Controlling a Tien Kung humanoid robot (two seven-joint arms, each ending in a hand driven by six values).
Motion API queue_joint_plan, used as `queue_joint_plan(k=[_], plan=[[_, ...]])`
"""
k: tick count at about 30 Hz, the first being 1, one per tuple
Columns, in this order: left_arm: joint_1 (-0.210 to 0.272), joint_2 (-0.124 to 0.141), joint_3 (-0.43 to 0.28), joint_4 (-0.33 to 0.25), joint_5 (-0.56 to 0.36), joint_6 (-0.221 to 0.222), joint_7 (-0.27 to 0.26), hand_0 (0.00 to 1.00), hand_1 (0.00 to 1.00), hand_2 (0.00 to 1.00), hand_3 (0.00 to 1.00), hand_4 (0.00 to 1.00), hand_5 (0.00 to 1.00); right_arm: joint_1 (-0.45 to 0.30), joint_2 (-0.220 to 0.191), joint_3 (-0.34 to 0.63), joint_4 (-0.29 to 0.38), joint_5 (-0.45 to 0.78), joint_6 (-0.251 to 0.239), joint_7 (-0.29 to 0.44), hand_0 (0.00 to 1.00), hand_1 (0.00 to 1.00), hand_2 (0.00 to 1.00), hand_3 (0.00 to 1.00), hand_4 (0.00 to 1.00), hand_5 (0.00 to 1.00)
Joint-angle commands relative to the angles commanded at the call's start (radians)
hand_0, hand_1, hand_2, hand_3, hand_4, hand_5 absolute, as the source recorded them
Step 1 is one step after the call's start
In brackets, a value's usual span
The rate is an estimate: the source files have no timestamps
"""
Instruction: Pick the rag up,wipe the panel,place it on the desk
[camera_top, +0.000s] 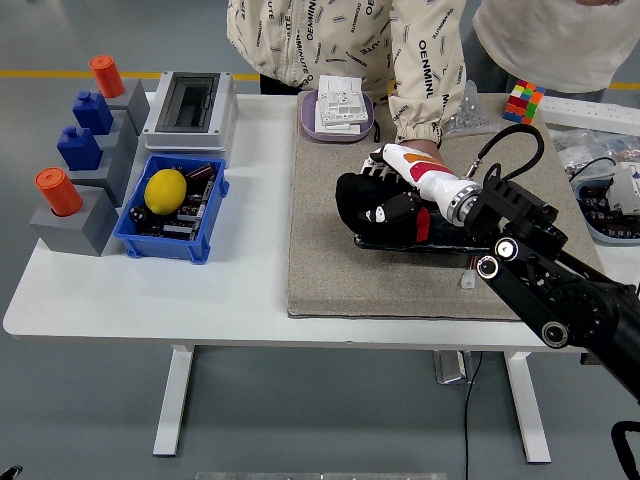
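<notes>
My right hand (388, 206) is shut on a black rag (354, 200) and presses it on the left end of a glossy black panel (446, 239). The panel lies on a beige mat (330, 255) at the table's middle right. The rag bulges past the panel's left edge. A person at the far side reaches down with a patterned sleeve (418, 125) to the panel's far edge; that hand is mostly hidden behind my white wrist. The left arm does not show.
A blue bin (205, 235) with a yellow lemon (165, 190) stands at left, beside grey blocks (85, 230) with orange and blue pieces. A grey enclosure (190, 105) and a purple tray (310, 125) of white plates are at the back. A colour cube (523, 102) sits at back right.
</notes>
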Motion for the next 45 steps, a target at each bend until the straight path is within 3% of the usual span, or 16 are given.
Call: queue_joint_plan(k=[11, 31, 45], plan=[[0.002, -0.002, -0.001, 0.000, 0.003, -0.001, -0.002, 0.721, 0.716, 0.767, 0.620, 0.682, 0.569, -0.025, -0.069, 0.012, -0.013, 0.000, 0.002, 0.000, 0.289, 0.401, 0.458, 0.451, 0.899, 0.002], [0.014, -0.005, -0.010, 0.000, 0.008, 0.000, 0.000, 0.721, 0.716, 0.767, 0.621, 0.682, 0.568, -0.103, -0.275, 0.077, -0.011, 0.000, 0.013, -0.002, 0.288, 0.400, 0.458, 0.450, 0.899, 0.002], [0.011, -0.008, -0.017, 0.000, 0.012, 0.000, -0.001, 0.721, 0.716, 0.767, 0.621, 0.684, 0.569, -0.133, -0.335, 0.122, -0.012, -0.007, 0.017, -0.001, 0.288, 0.400, 0.458, 0.451, 0.900, 0.002]])
